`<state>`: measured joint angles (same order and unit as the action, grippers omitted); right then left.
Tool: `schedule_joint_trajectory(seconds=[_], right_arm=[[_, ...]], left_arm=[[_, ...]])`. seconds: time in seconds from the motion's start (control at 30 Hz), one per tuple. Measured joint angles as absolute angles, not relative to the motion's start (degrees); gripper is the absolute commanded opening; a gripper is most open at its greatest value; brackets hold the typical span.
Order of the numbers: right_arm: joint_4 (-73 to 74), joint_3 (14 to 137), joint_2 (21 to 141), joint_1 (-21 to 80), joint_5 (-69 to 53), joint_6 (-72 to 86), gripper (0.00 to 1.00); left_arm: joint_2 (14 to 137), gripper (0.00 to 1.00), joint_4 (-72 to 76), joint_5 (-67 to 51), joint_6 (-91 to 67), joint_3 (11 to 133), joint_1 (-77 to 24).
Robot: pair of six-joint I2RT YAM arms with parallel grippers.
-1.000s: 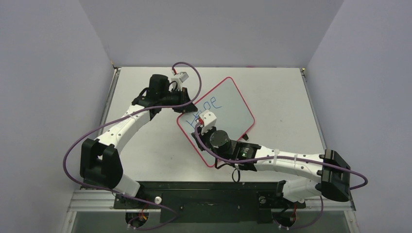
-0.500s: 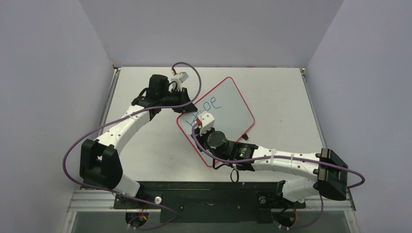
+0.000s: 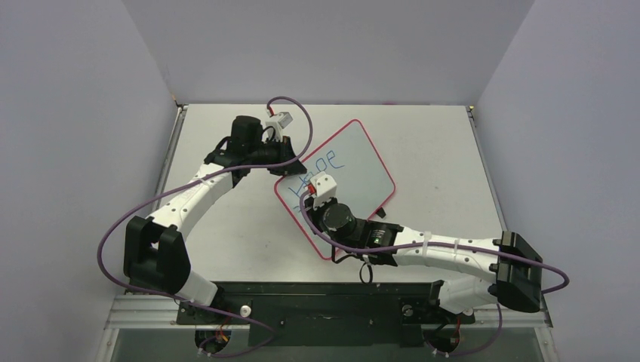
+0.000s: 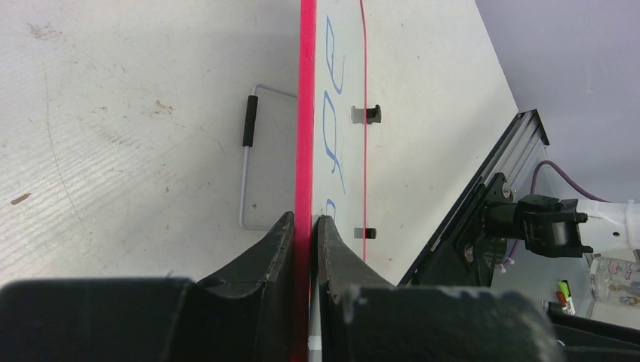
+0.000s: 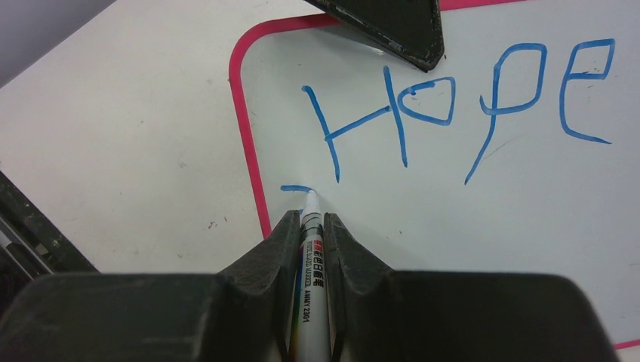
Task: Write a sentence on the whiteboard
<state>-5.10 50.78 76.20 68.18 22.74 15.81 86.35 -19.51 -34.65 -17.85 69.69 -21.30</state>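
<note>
The whiteboard (image 3: 358, 162) lies tilted on the table, white with a red-pink rim (image 4: 306, 113). My left gripper (image 3: 296, 167) is shut on its left edge, with the rim pinched between the fingers (image 4: 306, 222). The sentence (image 5: 453, 105) reads "Hope" in blue on the top line. Below the H there is a short blue stroke (image 5: 296, 187). My right gripper (image 5: 309, 219) is shut on a white marker (image 5: 311, 256). Its tip touches the board at the end of that stroke, close to the left rim. From the top view the right wrist (image 3: 332, 215) hides the board's lower left part.
A bent wire stand (image 4: 247, 162) with a black sleeve shows beside the board's edge. Two small black clips (image 4: 367, 115) sit on the far rim. The black mounting rail (image 3: 324, 302) runs along the table's near edge, and grey walls close in three sides.
My right gripper has shifted slightly left over the board's lower left area with the marker in it. The left arm and the board have not moved.
</note>
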Motion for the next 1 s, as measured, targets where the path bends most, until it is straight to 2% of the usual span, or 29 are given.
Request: schedule_joint_trajectory(seconds=[0.33, 1.0], right_arm=[[-6.28, 47.07, 70.17, 66.65, 22.72, 16.80, 0.00], [-8.19, 46.46, 73.82, 64.47, 19.25, 18.65, 0.00]], left_arm=[[86.26, 0.00, -19.53, -34.61, -17.85, 69.69, -21.30], [86.26, 0.00, -19.53, -34.59, -17.69, 69.69, -21.30]])
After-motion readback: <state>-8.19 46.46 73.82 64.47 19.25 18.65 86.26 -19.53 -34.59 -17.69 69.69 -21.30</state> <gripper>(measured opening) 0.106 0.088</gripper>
